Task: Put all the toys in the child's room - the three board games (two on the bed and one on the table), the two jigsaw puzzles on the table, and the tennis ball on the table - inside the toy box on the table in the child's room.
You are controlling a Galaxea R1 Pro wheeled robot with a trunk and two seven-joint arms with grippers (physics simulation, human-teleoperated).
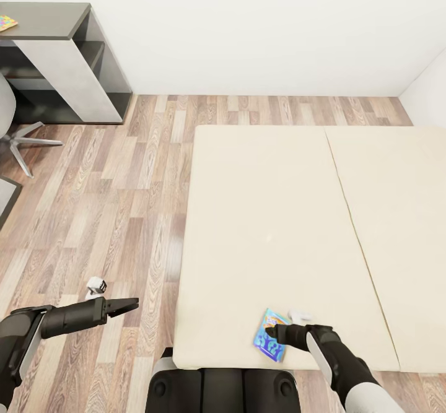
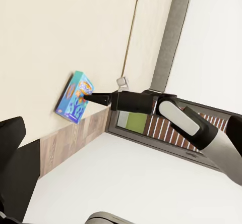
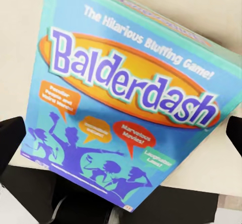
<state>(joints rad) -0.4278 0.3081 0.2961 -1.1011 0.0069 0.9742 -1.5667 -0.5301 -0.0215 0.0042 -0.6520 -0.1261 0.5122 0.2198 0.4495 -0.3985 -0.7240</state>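
One board game (image 1: 270, 335) (bed (image 1: 266, 215) edge)

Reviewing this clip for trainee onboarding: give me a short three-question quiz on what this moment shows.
1. True or false: the board game lies near the corner of the bed closest to the robot.
2. Which claw is at the board game? A) left claw B) right claw
3. Fill in: the title printed on the box reads ____.

Key: 1 true; 2 B, its fingers sit either side of the box in the right wrist view, contact unclear; 3 Balderdash.
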